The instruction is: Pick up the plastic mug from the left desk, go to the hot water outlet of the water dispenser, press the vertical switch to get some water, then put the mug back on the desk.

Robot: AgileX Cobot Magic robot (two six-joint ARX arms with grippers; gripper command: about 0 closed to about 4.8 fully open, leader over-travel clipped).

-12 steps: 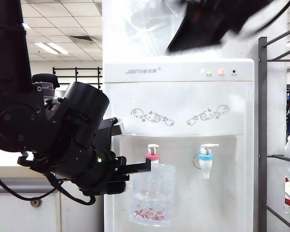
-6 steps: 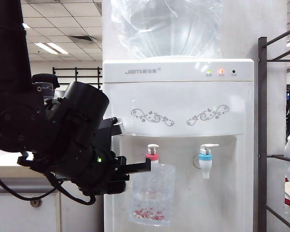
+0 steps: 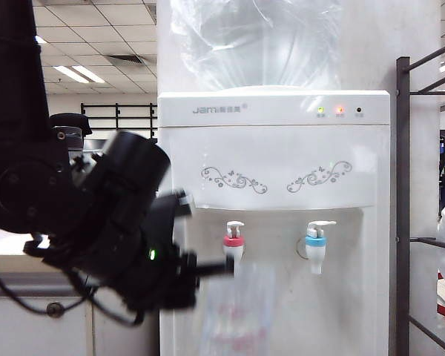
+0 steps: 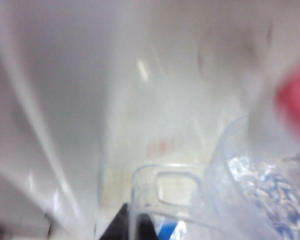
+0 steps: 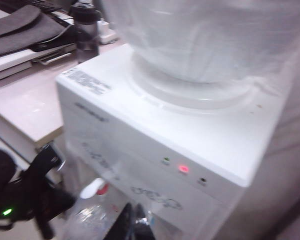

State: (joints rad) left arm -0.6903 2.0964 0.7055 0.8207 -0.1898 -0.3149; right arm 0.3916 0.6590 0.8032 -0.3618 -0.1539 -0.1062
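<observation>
1. Two grippers: left gripper (image 3: pixel 208 268) clamped on loop handle (image 4: pixel 177 187) of clear dimpled plastic mug (image 3: pixel 237 311), blurred, just below red-collared white hot water outlet (image 3: pixel 233 245); right gripper (image 5: pixel 135 225), jaws together, high above tall white water dispenser (image 3: pixel 274 148).
2. Keep mug upright and level, possibly holding water; draw clear of tap slowly.
3. Cream-topped left desk (image 5: pixel 25 107) beside dispenser; panelled office ceiling (image 3: pixel 96 44), dark metal rack (image 3: pixel 404 208) at right.

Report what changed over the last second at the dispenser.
The right arm withdrew upward, out of the exterior view. The left gripper, still shut on the plastic mug, lowered it slightly from the hot water outlet. The water dispenser stayed put.
</observation>
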